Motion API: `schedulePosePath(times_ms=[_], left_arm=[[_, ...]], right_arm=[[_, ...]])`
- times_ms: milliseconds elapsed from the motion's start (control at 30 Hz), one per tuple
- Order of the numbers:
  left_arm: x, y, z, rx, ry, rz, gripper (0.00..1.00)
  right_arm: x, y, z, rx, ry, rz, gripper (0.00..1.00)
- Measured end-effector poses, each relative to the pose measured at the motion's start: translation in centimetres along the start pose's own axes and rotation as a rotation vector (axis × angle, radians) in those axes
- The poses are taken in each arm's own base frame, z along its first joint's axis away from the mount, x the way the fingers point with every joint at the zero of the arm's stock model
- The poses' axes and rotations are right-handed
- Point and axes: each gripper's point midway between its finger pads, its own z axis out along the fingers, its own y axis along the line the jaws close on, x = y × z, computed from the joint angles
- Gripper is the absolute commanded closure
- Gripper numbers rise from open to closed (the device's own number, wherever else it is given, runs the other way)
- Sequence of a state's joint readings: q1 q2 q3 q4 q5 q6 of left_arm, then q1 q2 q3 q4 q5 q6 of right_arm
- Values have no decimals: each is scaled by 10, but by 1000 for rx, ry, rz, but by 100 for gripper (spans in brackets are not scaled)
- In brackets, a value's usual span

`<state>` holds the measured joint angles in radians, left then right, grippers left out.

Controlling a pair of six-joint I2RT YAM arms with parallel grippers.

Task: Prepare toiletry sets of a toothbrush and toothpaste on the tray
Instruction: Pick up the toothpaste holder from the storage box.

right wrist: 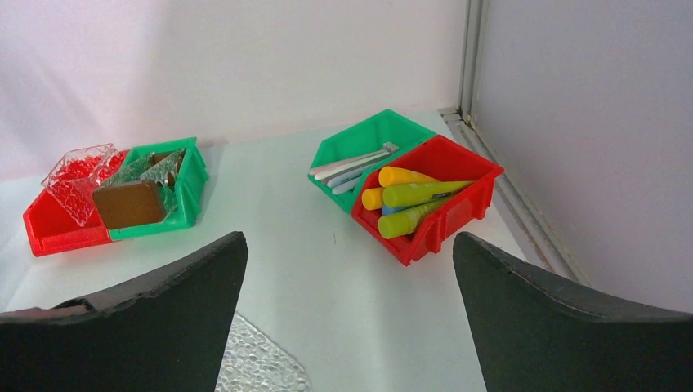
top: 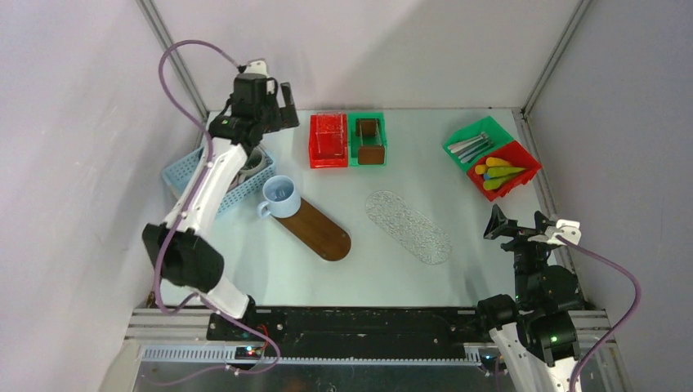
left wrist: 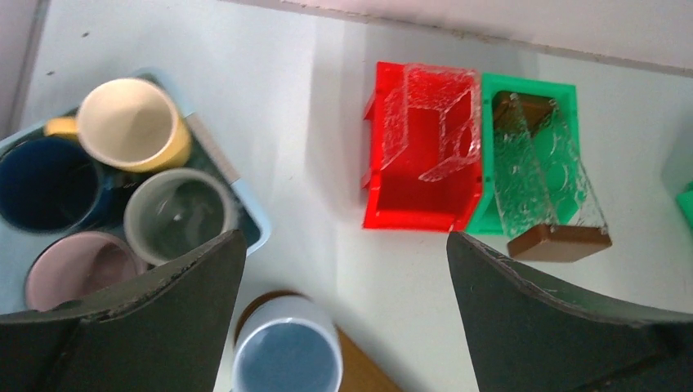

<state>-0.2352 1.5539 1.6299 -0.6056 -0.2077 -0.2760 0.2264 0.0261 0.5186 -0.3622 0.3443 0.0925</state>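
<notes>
— Well, what does the room look like?

— Plain pale walls [top: 368, 49] close in a matt, pale greenish-white surface [top: 458, 196] on three sides. Grey metal corner posts [top: 173, 59] rise at the two far corners.

— And where do the toiletry things lie?

— Towards the far right corner. The slim pale toothbrushes [top: 469, 145] lie in a green plastic bin [top: 478, 122]. The small soft tubes [top: 497, 173], yellow, lime green and light blue, lie in the red plastic bin [top: 527, 159] touching it. Both bins are apart from the trays.

— Which trays?

— A dark brown oblong wooden tray [top: 323, 233] lies left of centre, with a light blue ceramic mug [top: 282, 196] standing on its far end. A clear textured oval glass tray [top: 409, 226] lies to its right, not touching it. A second red bin [top: 327, 159] and a second green bin [top: 368, 119] stand side by side at the far middle.

— And the grippers?

— The left gripper [left wrist: 342, 245] hangs high at the far left, beside a light blue slatted basket [top: 181, 175] of mugs. Its jaws are spread wide and hold nothing. The right gripper [top: 517, 222] sits near the right edge. It is equally wide and empty, and it faces the bins.
</notes>
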Motion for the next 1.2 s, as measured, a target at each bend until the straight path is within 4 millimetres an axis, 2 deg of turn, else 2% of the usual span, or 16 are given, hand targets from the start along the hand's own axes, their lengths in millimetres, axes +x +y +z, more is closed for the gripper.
schedulePosePath(times_ms=[167, 267, 400, 433, 600, 733, 967, 1200], left_arm=[[-3, -33, 44, 23, 19, -18, 5], [-1, -45, 67, 20, 32, -29, 11], [-1, -55, 94, 18, 31, -46, 27], [0, -56, 98, 18, 29, -51, 34], [7, -64, 132, 19, 27, -64, 46], [22, -67, 161, 15, 41, -59, 52], [52, -70, 204, 4, 70, -53, 54], [80, -73, 233, 8, 102, -75, 69]], right_arm=[[0, 0, 0, 2, -1, 0, 1], [0, -1, 0, 4, -1, 0, 1], [0, -2, 0, 8, -1, -1, 1], [0, -2, 0, 9, -1, -1, 1], [3, -1, 2, 10, 13, -7, 1], [7, -1, 5, 14, 34, -20, 1], [16, -1, 9, 18, 69, -41, 0], [19, -2, 11, 21, 84, -50, 0]])
